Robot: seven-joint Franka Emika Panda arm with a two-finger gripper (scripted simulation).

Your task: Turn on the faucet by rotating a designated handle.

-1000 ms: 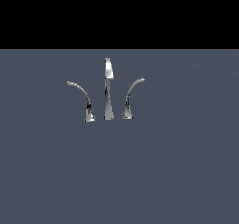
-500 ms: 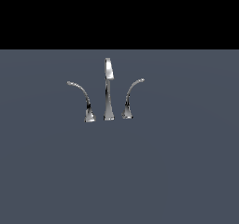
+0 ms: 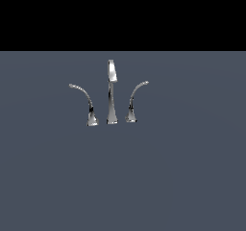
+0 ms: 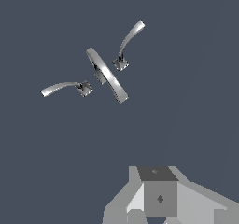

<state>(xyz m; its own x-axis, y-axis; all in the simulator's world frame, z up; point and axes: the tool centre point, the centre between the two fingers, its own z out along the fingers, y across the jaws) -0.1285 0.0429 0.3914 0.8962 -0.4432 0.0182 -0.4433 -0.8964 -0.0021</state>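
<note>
You're looking at a flat dark grey-blue surface (image 3: 192, 177) with the faucet (image 3: 111, 93) sitting around the middle of it, a small shiny chrome three-piece set. Its tall slim spout (image 4: 107, 76) bends over at the top to a wider end. On the exterior view's left there's the longer sweeping lever (image 3: 84, 102); the handle (image 3: 134, 100) you want is on the exterior view's right, shorter and steeper, on a little flared base. The gripper (image 4: 156, 204) hangs well apart from it all, cut off at the frame edge, so you can't tell whether its fingers are spread or closed
</note>
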